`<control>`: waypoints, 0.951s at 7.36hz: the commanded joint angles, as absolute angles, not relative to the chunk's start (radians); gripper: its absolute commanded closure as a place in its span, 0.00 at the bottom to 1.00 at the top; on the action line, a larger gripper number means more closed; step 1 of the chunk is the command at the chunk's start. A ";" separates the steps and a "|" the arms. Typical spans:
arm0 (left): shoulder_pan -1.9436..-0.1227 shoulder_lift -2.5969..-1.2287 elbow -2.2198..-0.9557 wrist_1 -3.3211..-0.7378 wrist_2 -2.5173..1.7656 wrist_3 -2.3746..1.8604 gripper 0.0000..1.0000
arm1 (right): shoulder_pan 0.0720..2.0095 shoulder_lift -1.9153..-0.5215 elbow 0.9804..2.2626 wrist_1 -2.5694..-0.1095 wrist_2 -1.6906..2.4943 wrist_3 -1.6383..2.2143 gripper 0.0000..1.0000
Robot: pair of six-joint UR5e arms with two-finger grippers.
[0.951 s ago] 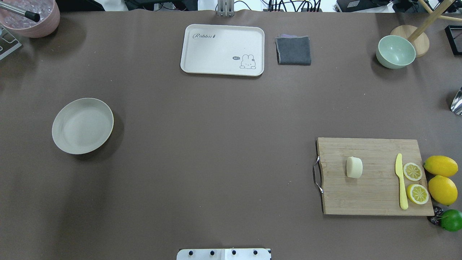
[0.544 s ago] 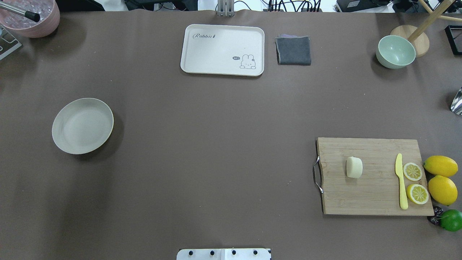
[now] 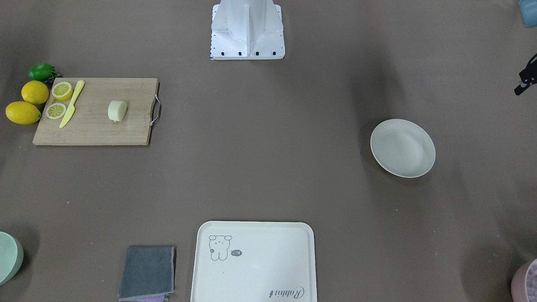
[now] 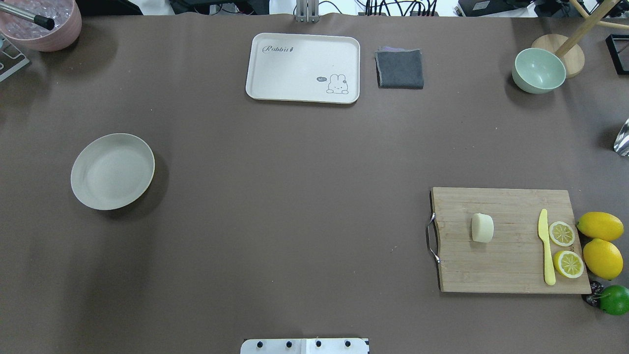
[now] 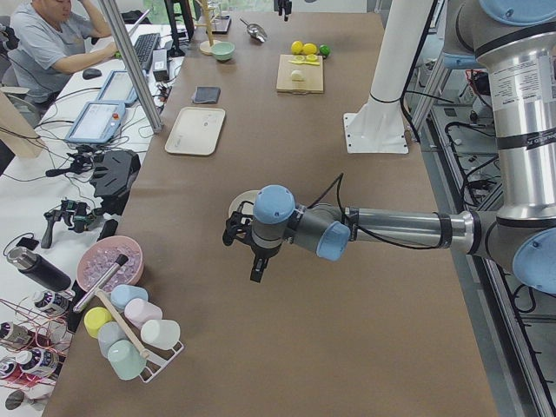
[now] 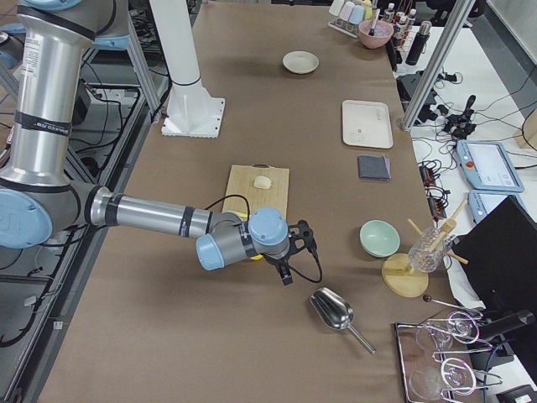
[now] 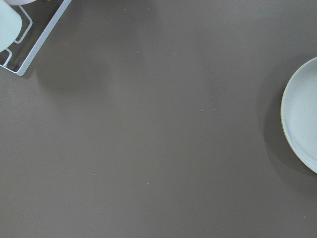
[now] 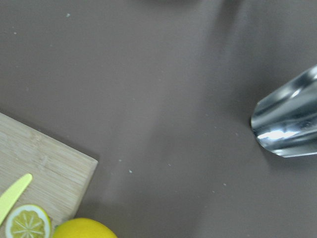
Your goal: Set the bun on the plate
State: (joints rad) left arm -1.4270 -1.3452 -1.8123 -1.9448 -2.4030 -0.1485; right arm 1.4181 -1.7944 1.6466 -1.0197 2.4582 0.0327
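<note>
The bun (image 4: pixel 482 227) lies on a wooden cutting board (image 4: pixel 506 265) at the table's right; it also shows in the front view as the bun (image 3: pixel 116 110). The empty plate (image 4: pixel 112 171) sits far to the left, and its rim (image 7: pixel 302 119) enters the left wrist view. My left gripper (image 5: pixel 252 256) hangs above the table beside the plate (image 5: pixel 234 201). My right gripper (image 6: pixel 289 264) hovers past the board's outer end, away from the bun (image 6: pixel 263 182). Both grippers show only in side views, and both are open.
On the board lie a yellow knife (image 4: pixel 545 246) and two lemon slices (image 4: pixel 561 233); whole lemons (image 4: pixel 600 226) and a lime (image 4: pixel 614 299) sit beside it. At the far edge are a cream tray (image 4: pixel 302 68), grey cloth (image 4: pixel 399 69) and green bowl (image 4: pixel 538 70). A metal scoop (image 6: pixel 336 312) lies near the right gripper.
</note>
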 commanded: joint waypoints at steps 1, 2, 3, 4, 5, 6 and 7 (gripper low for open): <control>-1.340 -1.356 -1.812 -1.989 -2.413 -0.310 0.03 | 1.288 -1.792 1.744 -1.000 2.451 0.245 0.00; -1.245 -1.368 -1.795 -2.059 -2.383 -0.383 0.05 | 1.275 -1.792 1.749 -1.000 2.448 0.255 0.00; -1.180 -1.397 -1.769 -2.110 -2.335 -0.490 0.11 | 1.270 -1.792 1.755 -1.002 2.448 0.258 0.00; -1.101 -1.448 -1.744 -2.138 -2.298 -0.608 0.15 | 1.250 -1.790 1.773 -1.002 2.448 0.280 0.00; -1.036 -1.488 -1.709 -2.164 -2.261 -0.639 0.15 | 1.221 -1.769 1.779 -1.002 2.448 0.340 0.00; -1.007 -1.535 -1.662 -2.178 -2.246 -0.667 0.15 | 1.200 -1.761 1.779 -1.002 2.448 0.369 0.00; -0.988 -1.584 -1.611 -2.203 -2.244 -0.699 0.19 | 1.197 -1.763 1.781 -1.000 2.454 0.371 0.00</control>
